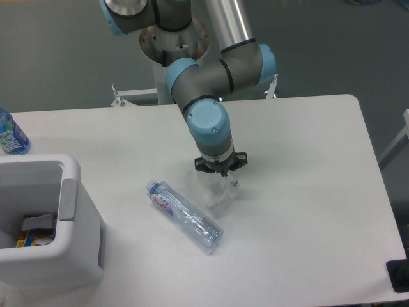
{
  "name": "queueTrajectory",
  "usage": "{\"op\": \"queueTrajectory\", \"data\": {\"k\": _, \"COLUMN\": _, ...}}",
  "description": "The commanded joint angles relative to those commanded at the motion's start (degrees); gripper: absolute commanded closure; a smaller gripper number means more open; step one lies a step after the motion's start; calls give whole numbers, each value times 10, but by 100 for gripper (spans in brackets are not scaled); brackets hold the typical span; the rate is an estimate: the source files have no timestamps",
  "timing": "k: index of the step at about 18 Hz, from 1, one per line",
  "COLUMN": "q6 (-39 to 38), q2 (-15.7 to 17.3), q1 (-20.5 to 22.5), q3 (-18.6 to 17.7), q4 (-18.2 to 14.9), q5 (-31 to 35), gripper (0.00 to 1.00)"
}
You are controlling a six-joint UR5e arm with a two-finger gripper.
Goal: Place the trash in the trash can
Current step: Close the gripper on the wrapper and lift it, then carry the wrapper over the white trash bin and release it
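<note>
A crumpled clear-white plastic wrapper point(217, 193) hangs bunched under my gripper point(218, 180), which is shut on its top, just above the table's middle. A crushed clear water bottle point(185, 216) with a red-blue label lies on the table to the lower left of the gripper, apart from it. The white trash can point(45, 224) with a grey flap stands at the left front edge and holds some scraps.
A bottle with a mostly blue label point(10, 133) stands at the far left edge behind the can. The arm's base point(172, 38) rises behind the table. A dark object point(397, 275) sits at the right front corner.
</note>
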Motion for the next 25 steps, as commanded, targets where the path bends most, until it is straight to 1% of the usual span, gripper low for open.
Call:
{"op": "queueTrajectory", "data": {"k": 2, "q6": -17, "q2": 26, "q1": 11, "q3": 19, "q4": 7, "q5": -41, "gripper": 100}}
{"op": "queueTrajectory", "data": {"k": 3, "q6": -38, "q2": 33, "q1": 19, "q3": 36, "q4": 10, "q5": -72, "gripper": 100}}
{"op": "queueTrajectory", "data": {"k": 5, "q6": -78, "q2": 34, "q1": 25, "q3": 81, "q4": 11, "q5": -119, "gripper": 100}}
{"op": "queueTrajectory", "data": {"k": 9, "q6": -170, "q2": 27, "q1": 12, "q3": 156, "q4": 11, "q5": -141, "gripper": 100}}
{"op": "queueTrajectory", "data": {"k": 11, "q6": -206, "q2": 32, "q1": -4, "q3": 179, "q4": 12, "q5": -155, "gripper": 100}}
{"op": "queueTrajectory", "data": {"k": 12, "q6": -220, "q2": 40, "q1": -16, "q3": 188, "q4": 12, "q5": -155, "gripper": 100}}
{"op": "queueTrajectory", "data": {"k": 14, "q6": -249, "q2": 59, "q1": -39, "q3": 202, "q4": 12, "q5": -155, "gripper": 100}}
{"op": "queueTrajectory", "data": {"k": 16, "q6": -272, "q2": 74, "q1": -67, "q3": 206, "q4": 21, "q5": -159, "gripper": 100}}
{"op": "queueTrajectory", "data": {"k": 18, "q6": -278, "q2": 75, "q1": -106, "q3": 206, "q4": 39, "q5": -167, "gripper": 100}}
{"op": "queueTrajectory", "data": {"k": 21, "q6": -279, "q2": 75, "q1": -156, "q3": 202, "q4": 40, "q5": -169, "gripper": 100}}
{"op": "queueTrajectory", "data": {"k": 23, "q6": -282, "q2": 75, "q1": -179, "q3": 204, "q4": 41, "q5": -169, "gripper": 100}}
{"op": "queueTrajectory", "data": {"k": 25, "q6": -301, "q2": 74, "q1": -194, "q3": 214, "q4": 45, "q5": -169, "gripper": 100}}
